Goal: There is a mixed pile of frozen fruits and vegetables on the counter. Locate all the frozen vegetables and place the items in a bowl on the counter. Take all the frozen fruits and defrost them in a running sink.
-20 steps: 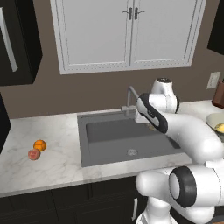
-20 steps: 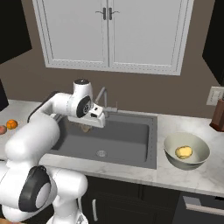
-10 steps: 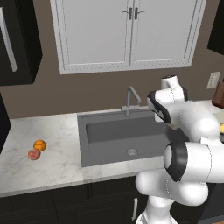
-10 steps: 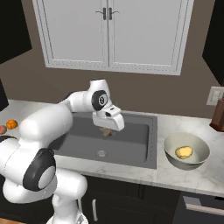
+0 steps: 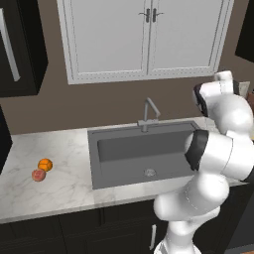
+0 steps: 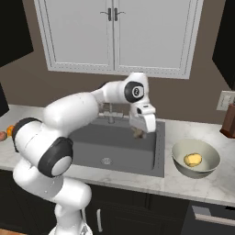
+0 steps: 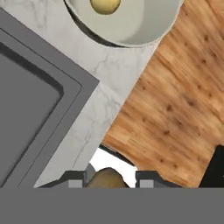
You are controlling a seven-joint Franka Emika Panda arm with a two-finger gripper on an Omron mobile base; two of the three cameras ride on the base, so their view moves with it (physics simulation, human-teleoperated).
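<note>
Swung rightward since the earlier frame, the gripper (image 6: 139, 133) is seen over the dark grey sink's (image 6: 117, 146) right edge, jaws clenched on a small rounded brown lump (image 7: 106, 179), near the pale beige bowl (image 6: 211, 168) holding a yellow lumpy piece (image 6: 193, 159) on the white marble worktop (image 6: 183, 183).

Even, soft rendered light with no single clear source; the counter (image 5: 64, 178) reads bright, the sink (image 5: 144, 154) basin flat grey with faint shading along its walls. Edges slightly soft and pixelated, no glare, no blur
</note>
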